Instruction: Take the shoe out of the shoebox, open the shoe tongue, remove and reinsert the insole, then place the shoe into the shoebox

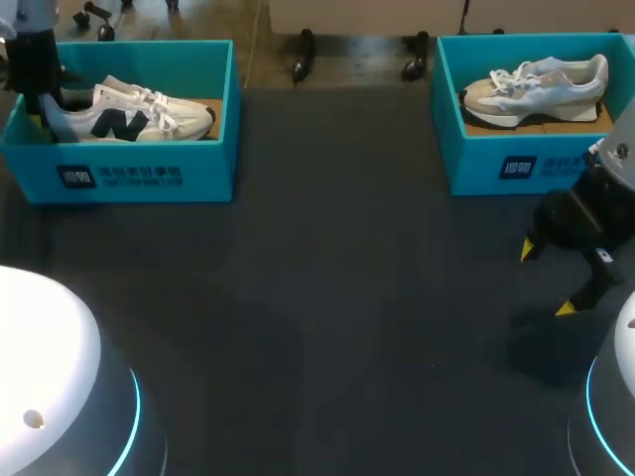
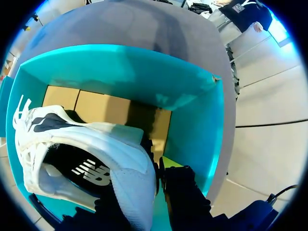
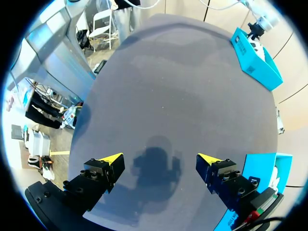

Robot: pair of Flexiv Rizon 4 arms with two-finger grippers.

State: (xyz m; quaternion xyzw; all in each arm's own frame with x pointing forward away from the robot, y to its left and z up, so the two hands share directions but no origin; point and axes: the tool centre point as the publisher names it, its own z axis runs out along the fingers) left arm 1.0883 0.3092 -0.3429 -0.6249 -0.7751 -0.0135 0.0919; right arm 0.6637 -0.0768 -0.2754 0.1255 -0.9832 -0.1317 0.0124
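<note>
A white shoe with dark side markings (image 1: 129, 114) lies in the left teal shoebox (image 1: 139, 174), toe pointing right. My left gripper (image 1: 40, 117) reaches down into that box at the shoe's heel. In the left wrist view the white heel wall of the shoe (image 2: 96, 144) sits between the fingers of the left gripper (image 2: 149, 180), which is shut on it, one finger inside the opening and one outside. The dark insole shows inside the shoe. My right gripper (image 1: 547, 279) hangs open over bare table in front of the right box, and it (image 3: 159, 159) holds nothing.
A second teal shoebox (image 1: 516, 164) at the back right holds a pale grey-white shoe (image 1: 541, 87). The dark table (image 1: 327, 297) stretches between and in front of the two boxes. The left box's floor is brown cardboard (image 2: 106, 108).
</note>
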